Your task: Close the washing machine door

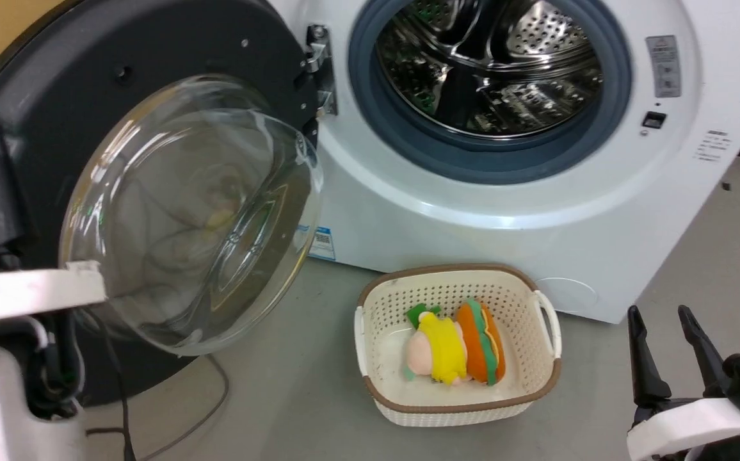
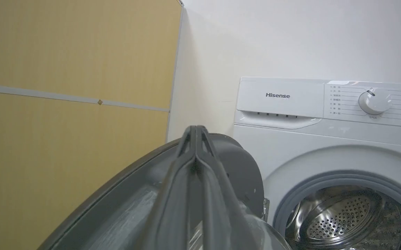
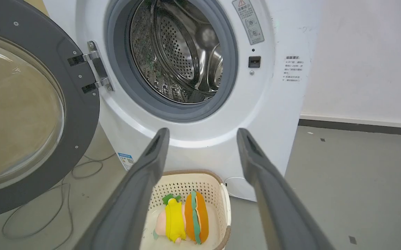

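Evidently the closing swing has not yet begun. The washing machine door (image 1: 88, 89) stands wide open in the left half of the head view, hung by a metal hinge (image 1: 320, 64) from the washing machine (image 1: 472, 218), whose round opening is left uncovered at upper centre.

In the left wrist view the left gripper (image 2: 195, 139) is seen with its fingers pressed together and nothing between them, rising across the door's upper rim; whether the door is touched cannot be told. The right gripper (image 1: 658, 314) is held spread and empty at the lower right of the head view, well apart from the door.

A push against the door's free edge is judged to be called for next, carried toward the right of the frame about the hinge until the catch (image 1: 653, 120) is met.

The door's rim is dark, smooth plastic dotted with small screws, around a bulging bowl of clear, reflective glass. A grey rubber gasket (image 1: 491, 160) rings the polished, perforated steel drum (image 1: 491, 64). On the floor (image 1: 293, 384) below the opening, soft plush toys (image 1: 453, 349) are held in a cream perforated basket (image 1: 447, 416).
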Controlling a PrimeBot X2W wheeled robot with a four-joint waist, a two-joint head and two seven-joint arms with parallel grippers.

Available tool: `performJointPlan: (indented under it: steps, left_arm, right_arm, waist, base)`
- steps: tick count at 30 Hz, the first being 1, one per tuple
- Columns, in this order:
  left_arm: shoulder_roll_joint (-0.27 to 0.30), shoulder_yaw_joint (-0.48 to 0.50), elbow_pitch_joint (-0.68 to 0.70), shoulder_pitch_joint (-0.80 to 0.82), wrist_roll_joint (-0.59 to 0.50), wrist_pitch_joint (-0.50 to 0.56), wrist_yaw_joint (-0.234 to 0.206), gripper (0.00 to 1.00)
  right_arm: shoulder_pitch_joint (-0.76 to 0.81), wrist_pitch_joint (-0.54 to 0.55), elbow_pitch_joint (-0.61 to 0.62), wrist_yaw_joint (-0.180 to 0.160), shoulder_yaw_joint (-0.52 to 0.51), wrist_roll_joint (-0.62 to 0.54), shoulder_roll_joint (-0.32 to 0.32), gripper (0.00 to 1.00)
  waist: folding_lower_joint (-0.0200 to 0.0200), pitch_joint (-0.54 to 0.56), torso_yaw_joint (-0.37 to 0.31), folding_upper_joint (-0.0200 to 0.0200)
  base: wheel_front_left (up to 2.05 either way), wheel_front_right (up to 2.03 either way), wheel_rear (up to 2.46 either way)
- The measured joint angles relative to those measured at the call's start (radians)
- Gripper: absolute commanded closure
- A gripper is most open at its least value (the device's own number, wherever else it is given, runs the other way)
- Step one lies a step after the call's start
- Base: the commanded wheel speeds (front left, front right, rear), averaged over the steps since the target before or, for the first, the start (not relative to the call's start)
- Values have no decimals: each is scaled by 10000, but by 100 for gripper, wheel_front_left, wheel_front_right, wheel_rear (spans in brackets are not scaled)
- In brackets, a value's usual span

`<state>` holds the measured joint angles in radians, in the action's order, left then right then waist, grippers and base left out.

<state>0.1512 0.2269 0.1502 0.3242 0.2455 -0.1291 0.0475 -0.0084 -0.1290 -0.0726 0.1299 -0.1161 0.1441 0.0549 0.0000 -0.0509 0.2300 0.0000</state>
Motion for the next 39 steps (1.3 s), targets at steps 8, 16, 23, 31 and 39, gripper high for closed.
performJointPlan:
  steps: [8, 16, 23, 31, 39]
  left_arm:
    - [635, 752, -686, 848, 1333, -21, 132, 100]
    - [1383, 1607, -2174, 1608, 2872, 663, 247, 100]
    - [1689, 2065, -3776, 2024, 4491, 2414, 73, 100]
    - [2027, 2449, -4959, 2080, 6376, 4759, 107, 100]
    - [2021, 2533, -5446, 1624, 7764, 6320, 460, 100]
  right_arm:
    - [-3, -151, -165, 0, -159, 136, -2, 0]
    - [-9, -359, -366, 0, -376, 221, -4, 0]
    - [-11, -499, -554, 0, -449, 428, -6, 0]
    - [-30, -671, -675, 0, -579, 508, -8, 0]
    - [-228, -838, -752, 0, -686, 537, -10, 0]
  waist:
    - [0, -201, 507, 0]
    - [0, -382, 1023, 0]
    - [0, -453, 1354, 0]
    - [0, -662, 1568, 0]
    - [0, -913, 1713, 0]
  base:
    - [0, 0, 0]
    - [0, 0, 0]
    - [0, 0, 0]
    - [0, 0, 0]
    - [0, 0, 0]
